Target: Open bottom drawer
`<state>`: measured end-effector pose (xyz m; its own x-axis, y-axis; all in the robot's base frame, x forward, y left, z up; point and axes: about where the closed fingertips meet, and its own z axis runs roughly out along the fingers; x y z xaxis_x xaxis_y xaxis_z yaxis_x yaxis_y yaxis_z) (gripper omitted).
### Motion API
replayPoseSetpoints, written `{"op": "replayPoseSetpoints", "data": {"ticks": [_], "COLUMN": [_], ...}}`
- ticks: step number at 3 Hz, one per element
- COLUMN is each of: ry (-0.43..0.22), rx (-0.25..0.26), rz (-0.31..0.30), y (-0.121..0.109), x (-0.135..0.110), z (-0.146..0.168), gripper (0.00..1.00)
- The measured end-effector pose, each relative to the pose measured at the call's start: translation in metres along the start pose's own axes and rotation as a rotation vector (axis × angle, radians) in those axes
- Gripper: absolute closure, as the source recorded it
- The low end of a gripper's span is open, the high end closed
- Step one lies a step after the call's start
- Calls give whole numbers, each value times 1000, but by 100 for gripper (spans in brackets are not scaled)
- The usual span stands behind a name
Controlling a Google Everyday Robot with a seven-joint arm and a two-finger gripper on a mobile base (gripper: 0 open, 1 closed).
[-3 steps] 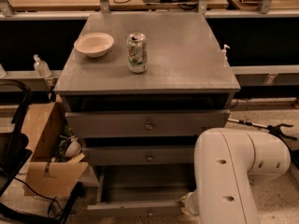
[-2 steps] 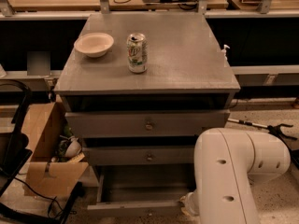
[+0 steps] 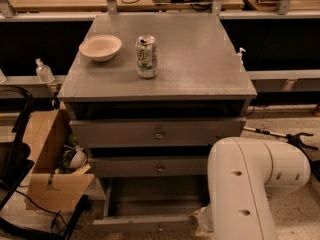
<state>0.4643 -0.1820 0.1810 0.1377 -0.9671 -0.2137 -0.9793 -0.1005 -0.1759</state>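
Three drawers; the bottom drawer point(image 3: 145, 223) is pulled out, lowest, near the floor. One bowl point(image 3: 100, 47) and one can point(image 3: 146, 57) stand on top. Neither has moved since earlier. The gripper point(image 3: 201, 221) is at the drawer's right front corner, mostly behind the arm point(image 3: 240, 184); I cannot tell its state. One box point(image 3: 45, 149) holds clutter.

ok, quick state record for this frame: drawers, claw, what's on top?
bottom drawer: pulled out, grey tray showing
middle drawer: pushed in
top drawer: pushed in
claw: low at the bottom drawer's right front corner, mostly hidden behind the white arm
cabinet top: bowl at left, soda can upright beside it
floor, left: open cardboard box
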Motion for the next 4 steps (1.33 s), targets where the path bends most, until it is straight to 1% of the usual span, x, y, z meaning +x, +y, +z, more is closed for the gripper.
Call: {"op": "replayPoseSetpoints", "data": {"ticks": [1,2,3,4], "ry": [-1,-1,-2,-3], "rx": [-2,-2,-3,-5], "rz": [0,0,0,0], "y": [1,1,2,3], "x": [-1,-1,-1,-2], "z": [1,1,2,2], "gripper": [0,0,18,43]}}
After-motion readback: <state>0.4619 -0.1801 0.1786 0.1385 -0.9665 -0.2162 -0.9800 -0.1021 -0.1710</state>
